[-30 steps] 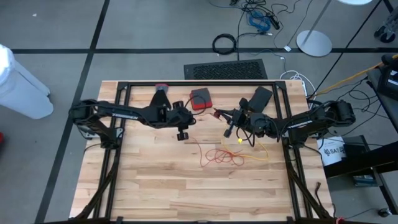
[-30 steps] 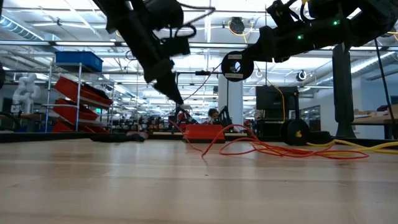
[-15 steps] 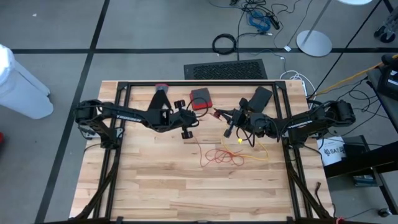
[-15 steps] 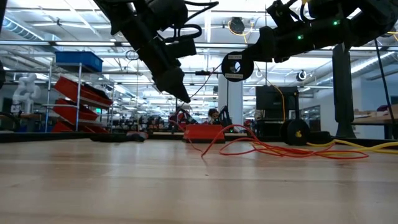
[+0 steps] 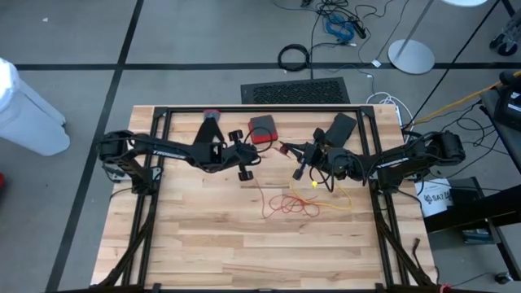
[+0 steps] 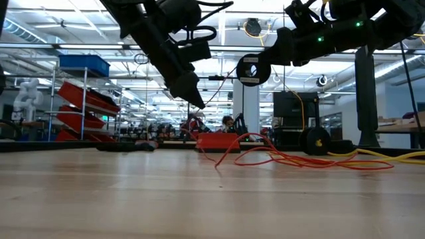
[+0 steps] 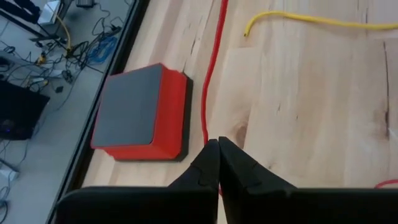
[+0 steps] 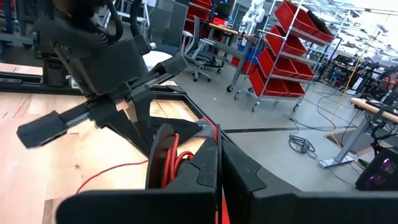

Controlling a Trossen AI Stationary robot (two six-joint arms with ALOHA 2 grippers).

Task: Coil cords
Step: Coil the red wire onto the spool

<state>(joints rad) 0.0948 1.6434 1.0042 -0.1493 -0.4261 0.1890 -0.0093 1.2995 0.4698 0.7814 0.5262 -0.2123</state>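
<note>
High view: we saw the left claw (image 5: pixel 242 172) over the wooden surface (image 5: pixel 203 236), near the red box (image 5: pixel 262 129). The right claw (image 5: pixel 300 172) sat just above the red cord (image 5: pixel 291 203), which lay in a loose tangle mid-surface with the yellow cord (image 5: pixel 340 198) beside it.

Low view: left claw (image 6: pixel 196 101) hung clear of the surface; red cord (image 6: pixel 292 159) sprawled flat.

Left wrist view: left claw (image 7: pixel 218 147) was pinched fully together, empty, with red cord (image 7: pixel 211 74) running just ahead, red box (image 7: pixel 140 112) alongside, and the yellow cord (image 7: pixel 311 20) end farther on.

Right wrist view: right claw (image 8: pixel 219 140) was pressed closed, red cord (image 8: pixel 171 158) looped at its fingers.
</note>
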